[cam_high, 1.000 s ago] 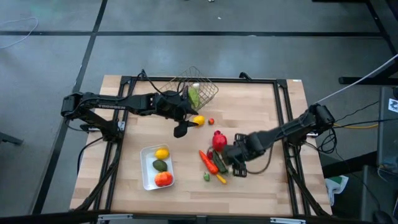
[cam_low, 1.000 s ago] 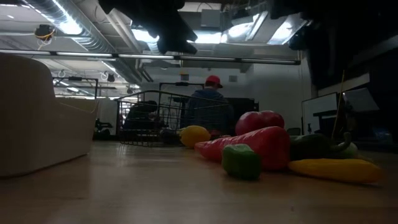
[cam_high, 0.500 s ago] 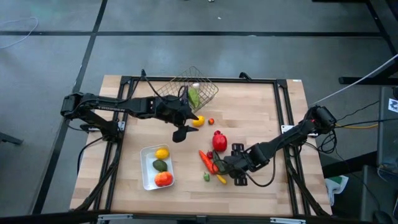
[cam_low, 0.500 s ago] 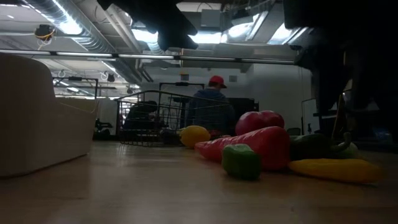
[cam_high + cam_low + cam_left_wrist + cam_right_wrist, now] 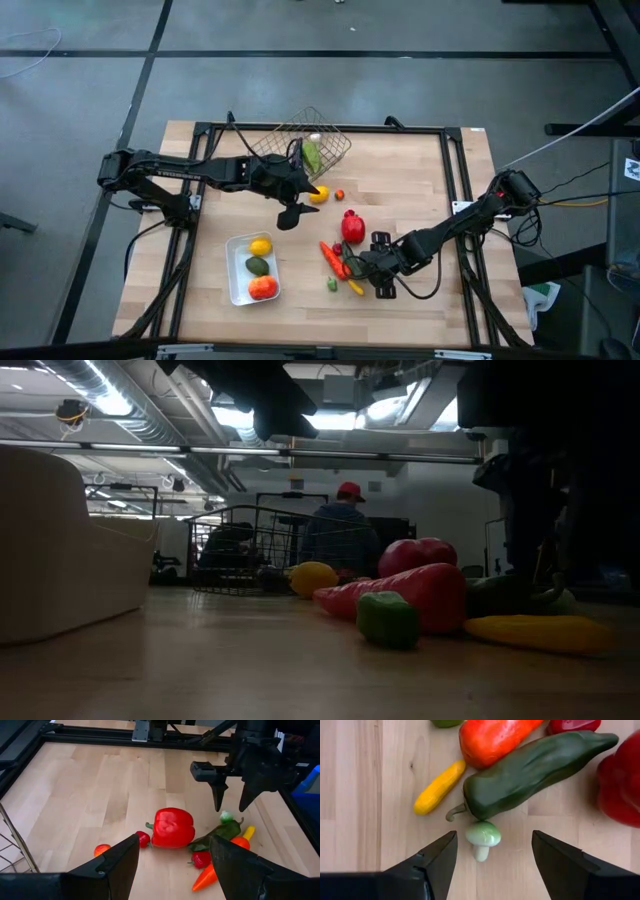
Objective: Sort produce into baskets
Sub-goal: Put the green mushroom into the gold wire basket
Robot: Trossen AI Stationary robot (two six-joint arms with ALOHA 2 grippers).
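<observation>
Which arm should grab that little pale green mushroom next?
The right. Its right gripper hangs open directly over the mushroom, fingers either side. The left gripper, also open, is off by the wire basket, farther away.

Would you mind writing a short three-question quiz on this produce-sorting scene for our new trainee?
1. True or false: the right tool is open above a small pale green mushroom.
2. Multiple choice: what lies in the white tray? A) three pieces: yellow, green, orange-red B) one carrot C) nothing
3. Fill in: the left tool, open, looks down towards a red ____ on the table.

Key: 1 true; 2 A; 3 pepper.
</observation>
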